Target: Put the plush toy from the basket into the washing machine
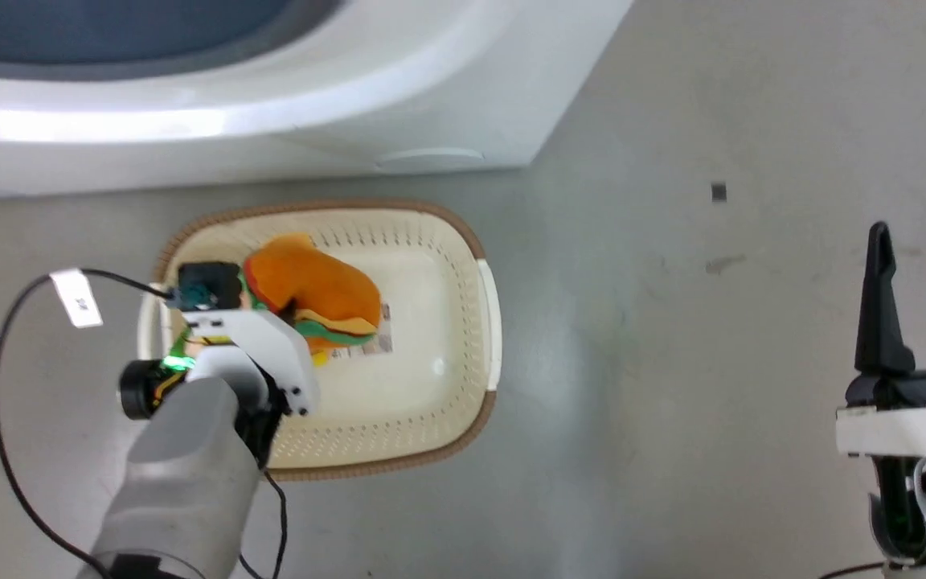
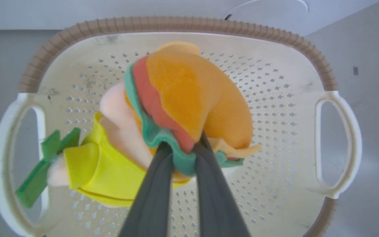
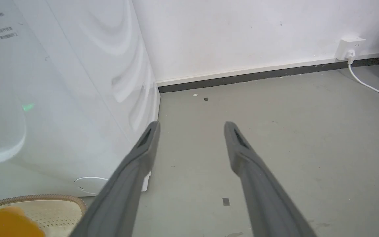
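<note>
While the left tool (image 2: 180, 148) pinches the toy (image 2: 189, 92) by its green edge inside the basket (image 2: 176, 24), lift straight up, clear the rim, then swing far toward the washer (image 1: 286, 121); right tool (image 1: 917, 241) spread, idle.

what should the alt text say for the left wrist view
The left tool is shut on the green lettuce edge of the hamburger plush toy. Behind the toy is the cream perforated basket, with a brown rim and white handles.

The plush toy (image 1: 318, 293) in the basket (image 1: 431, 386), basket on the floor (image 1: 672, 362) just before the washing machine (image 1: 350, 121).
</note>
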`<state>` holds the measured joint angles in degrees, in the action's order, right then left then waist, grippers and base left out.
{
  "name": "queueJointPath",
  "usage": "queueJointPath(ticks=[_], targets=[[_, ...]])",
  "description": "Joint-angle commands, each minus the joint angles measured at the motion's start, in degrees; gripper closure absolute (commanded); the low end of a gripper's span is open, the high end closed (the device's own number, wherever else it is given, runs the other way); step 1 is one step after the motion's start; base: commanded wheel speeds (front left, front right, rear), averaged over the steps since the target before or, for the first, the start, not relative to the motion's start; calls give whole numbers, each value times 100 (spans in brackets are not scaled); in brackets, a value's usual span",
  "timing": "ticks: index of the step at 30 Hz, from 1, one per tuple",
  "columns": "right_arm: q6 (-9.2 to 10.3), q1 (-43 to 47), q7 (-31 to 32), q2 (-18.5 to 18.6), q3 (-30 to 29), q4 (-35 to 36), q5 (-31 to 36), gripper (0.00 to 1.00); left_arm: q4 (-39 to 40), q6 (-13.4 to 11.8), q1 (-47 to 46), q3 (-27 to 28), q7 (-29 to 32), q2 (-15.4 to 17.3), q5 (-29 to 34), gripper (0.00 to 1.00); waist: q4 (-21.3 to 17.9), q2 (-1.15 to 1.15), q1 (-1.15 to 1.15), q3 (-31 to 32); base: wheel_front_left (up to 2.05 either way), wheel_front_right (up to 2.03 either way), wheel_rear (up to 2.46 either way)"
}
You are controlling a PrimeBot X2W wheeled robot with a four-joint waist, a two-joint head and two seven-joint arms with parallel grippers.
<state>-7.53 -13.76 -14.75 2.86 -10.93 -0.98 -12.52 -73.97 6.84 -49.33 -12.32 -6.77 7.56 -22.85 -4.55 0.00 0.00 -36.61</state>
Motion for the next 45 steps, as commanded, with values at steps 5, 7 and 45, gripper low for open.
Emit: queueJointPath(ticks=[5,7,45], targets=[[4,364,-25,1,-38,-93,114,0,100,61,371,-288,-487,-160,40,100,356,0,0,944,0,0,0],[4,456,-25,1,-40,-109,126,0,199,62,488,-372,-598,-187,-3,100,393,0,0,1123,0,0,0],[4,617,-25,1,138,-22,94,0,3829,-511,499,760,-822,264,718,100,241,0,0,1200,0,0,0]])
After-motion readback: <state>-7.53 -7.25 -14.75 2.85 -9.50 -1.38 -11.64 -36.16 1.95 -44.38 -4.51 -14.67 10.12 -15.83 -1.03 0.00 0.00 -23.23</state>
